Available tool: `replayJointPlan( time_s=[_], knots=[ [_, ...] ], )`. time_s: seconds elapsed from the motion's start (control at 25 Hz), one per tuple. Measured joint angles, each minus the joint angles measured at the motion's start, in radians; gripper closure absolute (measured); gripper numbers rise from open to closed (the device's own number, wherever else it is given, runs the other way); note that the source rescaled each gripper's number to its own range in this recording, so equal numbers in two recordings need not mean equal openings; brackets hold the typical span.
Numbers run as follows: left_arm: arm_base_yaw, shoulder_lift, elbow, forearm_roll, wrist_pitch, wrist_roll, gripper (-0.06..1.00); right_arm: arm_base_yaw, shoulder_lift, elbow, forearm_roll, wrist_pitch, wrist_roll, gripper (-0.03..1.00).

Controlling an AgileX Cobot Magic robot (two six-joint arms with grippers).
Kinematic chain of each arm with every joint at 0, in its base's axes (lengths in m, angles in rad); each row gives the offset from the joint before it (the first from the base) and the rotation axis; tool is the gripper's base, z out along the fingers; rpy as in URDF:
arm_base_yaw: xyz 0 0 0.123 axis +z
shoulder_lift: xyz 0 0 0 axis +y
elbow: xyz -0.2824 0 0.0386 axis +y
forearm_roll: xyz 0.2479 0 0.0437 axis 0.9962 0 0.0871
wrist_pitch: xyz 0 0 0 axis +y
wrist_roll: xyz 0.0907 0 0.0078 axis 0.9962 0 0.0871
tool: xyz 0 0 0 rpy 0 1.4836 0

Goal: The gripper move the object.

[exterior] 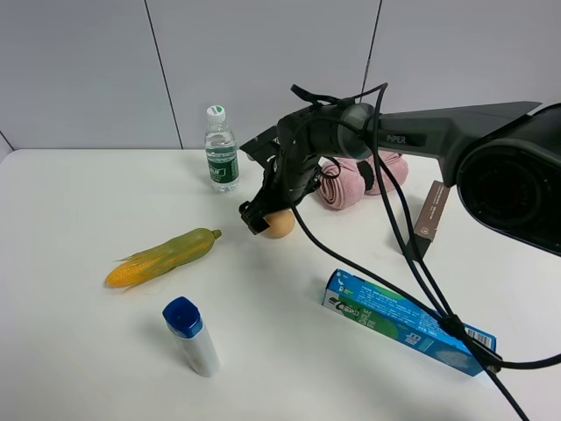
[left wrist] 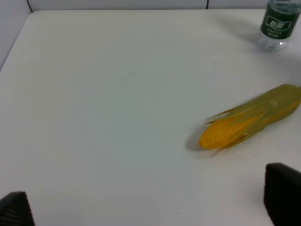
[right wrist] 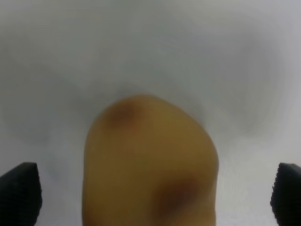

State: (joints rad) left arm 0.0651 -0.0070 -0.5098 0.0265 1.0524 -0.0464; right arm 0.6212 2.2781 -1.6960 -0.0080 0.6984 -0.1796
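Note:
The object, a tan-yellow oval potato-like thing [exterior: 281,225], lies on the white table near the middle. In the right wrist view it [right wrist: 150,160] fills the centre, blurred, with darker spots. My right gripper [exterior: 263,216] hangs low right over it, open. Its black fingertips [right wrist: 19,193] stand wide on either side of the object and do not touch it. My left gripper [left wrist: 150,207] is open and empty above bare table, only its two fingertips showing. The left arm is out of the exterior view.
A yellow-green corn cob [exterior: 162,258] lies left of the object and shows in the left wrist view [left wrist: 249,122]. A water bottle [exterior: 221,149] and a rolled pink towel [exterior: 359,180] stand behind. A blue-capped white bottle [exterior: 191,336] and a blue-green box [exterior: 408,322] are nearer, and a brown bar [exterior: 429,215] lies to the right.

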Motion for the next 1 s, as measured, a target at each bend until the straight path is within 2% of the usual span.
replayJointPlan(
  time_s=[0.28,0.84,1.0],
  knots=[
    [0.0,0.0,0.0,0.0,0.0,0.0,-0.06,0.015,-0.053,0.0,0.0,0.079,0.001,-0.03],
    [0.0,0.0,0.0,0.0,0.0,0.0,-0.06,0.023,-0.468,0.0,0.02,0.482,0.019,-0.03],
    [0.0,0.0,0.0,0.0,0.0,0.0,-0.06,0.023,-0.562,0.0,0.008,0.511,0.096,-0.03]
  ],
)
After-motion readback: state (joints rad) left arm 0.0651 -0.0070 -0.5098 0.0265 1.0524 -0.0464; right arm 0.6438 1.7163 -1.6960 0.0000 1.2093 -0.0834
